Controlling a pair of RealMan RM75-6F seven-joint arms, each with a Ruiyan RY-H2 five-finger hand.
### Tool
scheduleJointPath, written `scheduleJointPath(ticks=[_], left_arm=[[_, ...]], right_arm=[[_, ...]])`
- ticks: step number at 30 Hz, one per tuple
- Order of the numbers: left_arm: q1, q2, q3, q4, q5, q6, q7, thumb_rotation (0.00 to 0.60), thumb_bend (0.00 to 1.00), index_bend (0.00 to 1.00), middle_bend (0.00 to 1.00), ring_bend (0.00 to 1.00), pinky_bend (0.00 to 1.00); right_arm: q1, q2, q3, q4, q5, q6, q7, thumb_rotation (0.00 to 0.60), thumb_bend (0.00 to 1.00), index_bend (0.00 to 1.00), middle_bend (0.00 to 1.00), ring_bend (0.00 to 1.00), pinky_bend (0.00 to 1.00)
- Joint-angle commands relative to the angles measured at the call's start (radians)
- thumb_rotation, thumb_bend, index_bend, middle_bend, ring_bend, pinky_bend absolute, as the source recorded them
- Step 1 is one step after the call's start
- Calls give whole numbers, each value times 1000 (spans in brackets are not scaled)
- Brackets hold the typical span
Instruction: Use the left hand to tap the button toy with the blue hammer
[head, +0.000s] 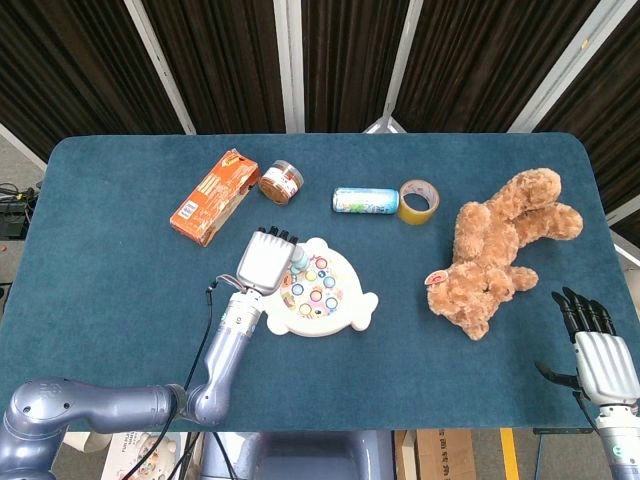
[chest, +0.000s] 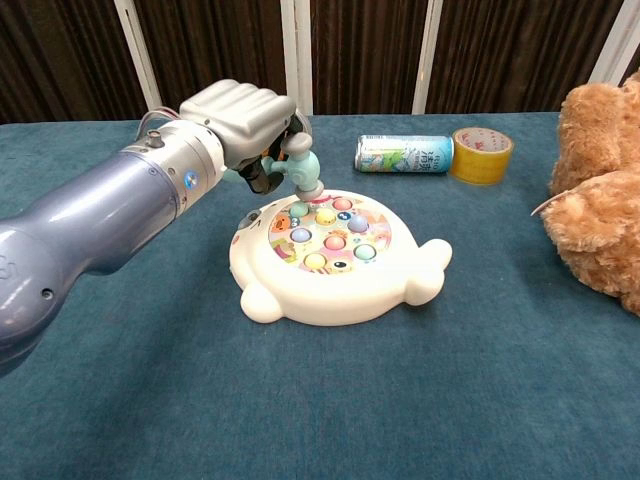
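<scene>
The white button toy (chest: 340, 258) (head: 322, 299) with several coloured buttons lies mid-table. My left hand (chest: 238, 115) (head: 264, 261) grips the handle of the small blue hammer (chest: 298, 168) (head: 298, 259), fingers curled round it. The hammer's head hangs just above the toy's back-left buttons, a small gap showing in the chest view. My right hand (head: 603, 350) rests open at the table's front right edge, far from the toy, fingers extended.
A brown teddy bear (head: 505, 245) lies to the right of the toy. Behind the toy sit a lying can (head: 365, 201), a yellow tape roll (head: 418, 201), a small jar (head: 280, 182) and an orange box (head: 214, 196).
</scene>
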Motion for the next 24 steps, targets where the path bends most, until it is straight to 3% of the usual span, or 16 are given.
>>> scheduleJointPath(ticks=[1, 24], left_arm=[[-5, 0, -2, -9, -2, 4, 4, 600, 594, 673, 470, 385, 522], [-27, -38, 41, 20, -31, 5, 54, 600, 608, 673, 471, 385, 522]], right_arm=[[0, 0, 0, -1, 0, 1, 1, 600, 180, 0, 0, 0, 0], [1, 1, 0, -5, -2, 0, 6, 600, 180, 0, 0, 0, 0]])
